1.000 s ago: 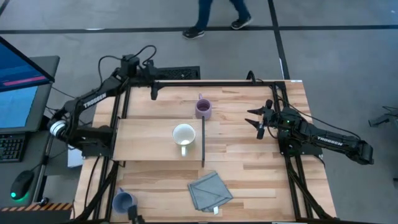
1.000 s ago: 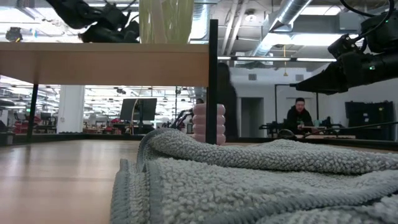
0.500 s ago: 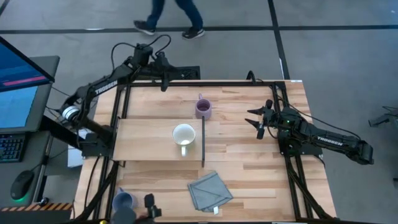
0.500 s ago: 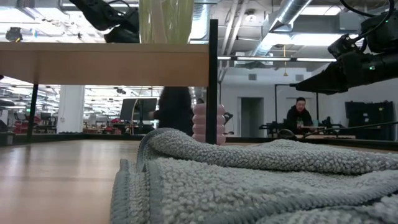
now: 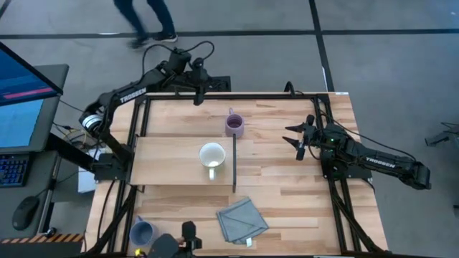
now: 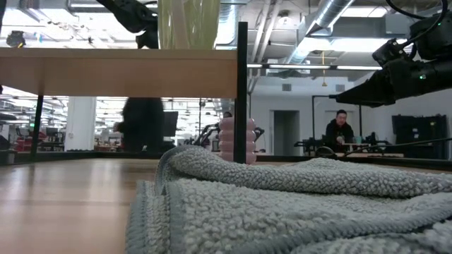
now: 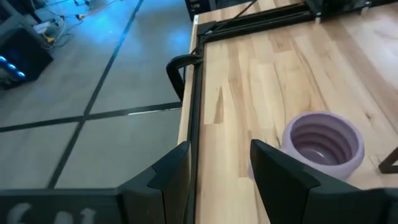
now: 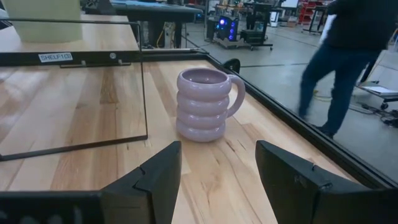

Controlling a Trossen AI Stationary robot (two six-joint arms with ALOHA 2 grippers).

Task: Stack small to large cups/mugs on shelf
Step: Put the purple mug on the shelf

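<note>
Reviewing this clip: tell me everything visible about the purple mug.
The purple ribbed mug looks like glazed ceramic, its wall formed of stacked rounded rings, with one loop handle at its side. It stands upright and empty on the slatted wood tabletop, just beyond the light wood shelf board, near the far end of its thin dark upright panel. Nothing grips or touches it.

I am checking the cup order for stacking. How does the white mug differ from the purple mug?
The white mug has smooth walls; the purple mug is ribbed in stacked rings. The white mug stands on the shelf; the purple mug stands on the tabletop beyond the shelf's dark panel. From above, the white mug looks wider. Both are upright, handled and free of any gripper.
</note>
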